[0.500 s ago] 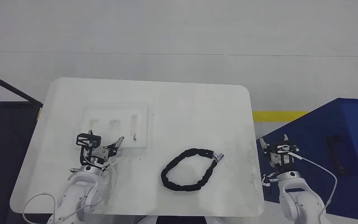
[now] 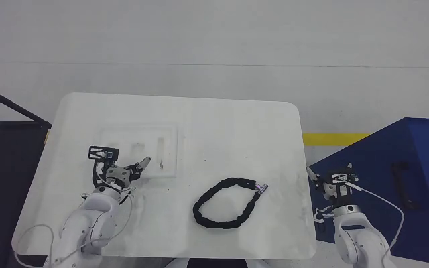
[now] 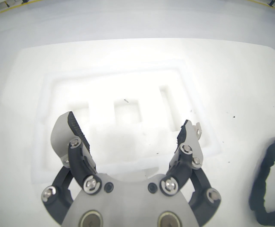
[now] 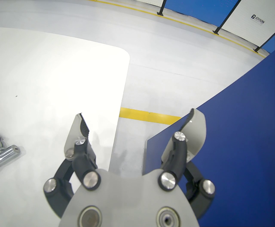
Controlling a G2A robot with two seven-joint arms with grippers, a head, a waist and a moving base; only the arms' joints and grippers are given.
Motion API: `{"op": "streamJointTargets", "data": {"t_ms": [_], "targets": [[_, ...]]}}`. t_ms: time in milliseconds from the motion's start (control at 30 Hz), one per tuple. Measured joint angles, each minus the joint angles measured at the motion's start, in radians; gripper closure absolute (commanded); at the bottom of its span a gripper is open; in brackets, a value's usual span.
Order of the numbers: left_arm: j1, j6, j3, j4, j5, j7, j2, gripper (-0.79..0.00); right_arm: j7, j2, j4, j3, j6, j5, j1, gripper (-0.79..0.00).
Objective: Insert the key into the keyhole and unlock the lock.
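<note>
Left arm has shifted a little toward the far-left of the desk since the earlier frame, now closer over the tray. Right gripper has opened wider; chain lock and tray unchanged.

Left gripper (image 3: 129, 122): fingers spread wide, holding nothing, high over the near edge of the white foam tray with three recesses (image 3: 111, 73).

Small silver key (image 3: 198, 129): just behind the tip of one left finger, at the near end of the tray's narrow slot. Its head with a hole shows; the blade is hidden, so which way it points cannot be told. Contact with the finger cannot be told.

Black fabric-covered chain lock (image 2: 224, 201): flat loop on the white desk (image 2: 234, 120), near the front middle, well apart from both grippers. Long axis runs diagonally, from near-left to far-right. Silver metal lock cylinder (image 4: 10, 151) sits at the far-right end, lying flat and pointing toward the desk's right side; its keyhole (image 4: 15, 148) faces the right gripper.

Right gripper (image 4: 137, 117): fingers spread, empty, hovering past the desk's right edge beside a dark blue panel (image 4: 236, 129).

Yellow floor stripe (image 4: 148, 115) beyond it. White board on black legs (image 4: 242, 15) further back carries a small dark printed mark.
</note>
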Motion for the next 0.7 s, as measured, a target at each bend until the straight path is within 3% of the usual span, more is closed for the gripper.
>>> {"op": "streamJointTargets", "data": {"t_ms": [200,300,367,433,567,700], "targets": [[-0.138,0.187,-0.056,-0.147,-0.297,-0.502,0.007,-0.785,0.0,0.0,0.0,0.0,0.0,0.0,0.0,-0.785],[-0.258,0.323,-0.058,-0.139,-0.335,-0.77,0.017,-0.785,0.0,0.0,0.0,0.0,0.0,0.0,0.0,-0.785],[-0.351,0.377,-0.02,-0.087,-0.301,-0.93,0.025,-0.785,0.0,0.0,0.0,0.0,0.0,0.0,0.0,-0.785],[-0.438,0.344,0.011,-0.004,-0.315,-1.011,0.03,-0.785,0.0,0.0,0.0,0.0,0.0,0.0,0.0,-0.785],[-0.563,0.257,0.062,0.13,-0.367,-1.021,0.031,-0.785,0.0,0.0,0.0,0.0,0.0,0.0,0.0,-0.785],[-0.572,0.255,0.063,0.134,-0.411,-1.033,0.031,-0.785,0.0,0.0,0.0,0.0,0.0,0.0,0.0,-0.785]]}}
